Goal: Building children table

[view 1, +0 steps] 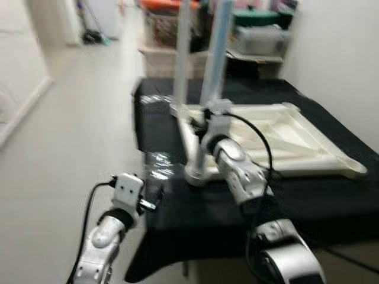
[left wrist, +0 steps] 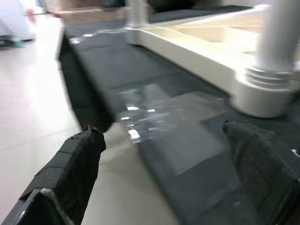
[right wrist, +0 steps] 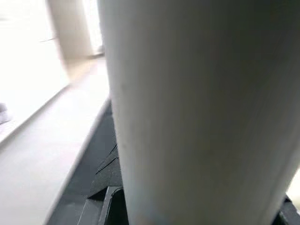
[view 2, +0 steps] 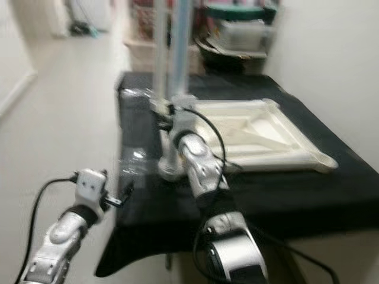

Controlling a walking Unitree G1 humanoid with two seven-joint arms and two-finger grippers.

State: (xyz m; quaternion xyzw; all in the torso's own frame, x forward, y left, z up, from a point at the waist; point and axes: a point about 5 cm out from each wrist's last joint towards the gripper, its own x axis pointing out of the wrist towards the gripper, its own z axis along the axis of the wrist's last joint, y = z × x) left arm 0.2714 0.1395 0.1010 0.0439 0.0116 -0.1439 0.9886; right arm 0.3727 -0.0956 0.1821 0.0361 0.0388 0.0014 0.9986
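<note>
— Black cloth [view 1: 308, 201] covers the bench where our upturned white tabletop [view 1: 278, 139] lies. Which step are we at?

— Fitting legs. Our right gripper [view 1: 204, 121] is up against a standing leg [view 1: 216, 53]; whether it pinches it, we cannot tell, the picture is blurred.

— And the left gripper [left wrist: 164, 173]?

— Spread wide, empty, with the near corner leg [left wrist: 276, 47] just ahead of it. Next we probably must turn the leg tight.

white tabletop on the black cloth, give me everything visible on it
The white tabletop lies upside down on the black cloth, ribbed underside up, looking like moulded plastic. One pale leg stands upright in its far-left corner area, and another leg socket sits at the near-left corner with a leg in it. The right hand is at a leg; its grip is hidden.
</note>
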